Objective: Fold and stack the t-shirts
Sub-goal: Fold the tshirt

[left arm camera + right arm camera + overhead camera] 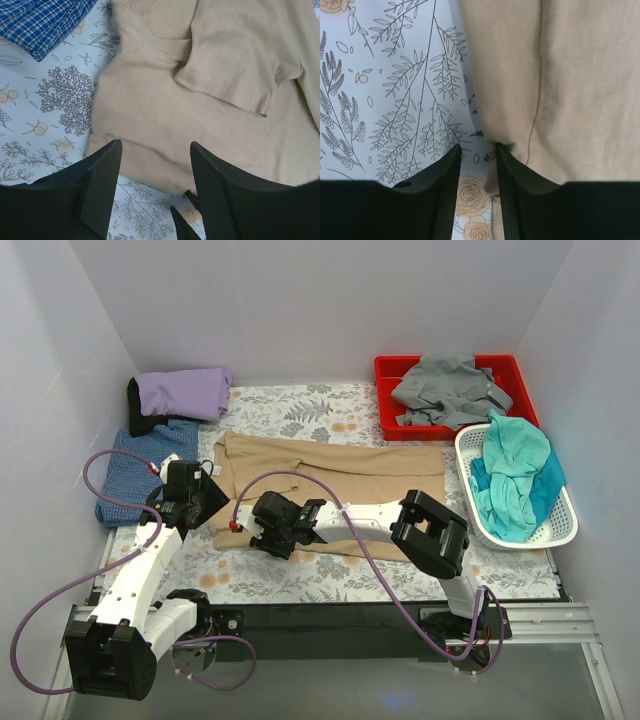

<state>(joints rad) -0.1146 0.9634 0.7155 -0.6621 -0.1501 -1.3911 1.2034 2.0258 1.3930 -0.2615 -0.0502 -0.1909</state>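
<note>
I find the left hand (155,145) released over the tan shirt (340,475); the right hand (477,150) is narrowed at its edge, grip unconfirmed. Seat cloth fully before lifting.

Floral-print table cover (300,410), red bin (384,380) at far right, white slotted basket (563,520) just beside it

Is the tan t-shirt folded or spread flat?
Partly folded: the tan t-shirt lies as a long strip, one sleeve turned over its body.
</note>
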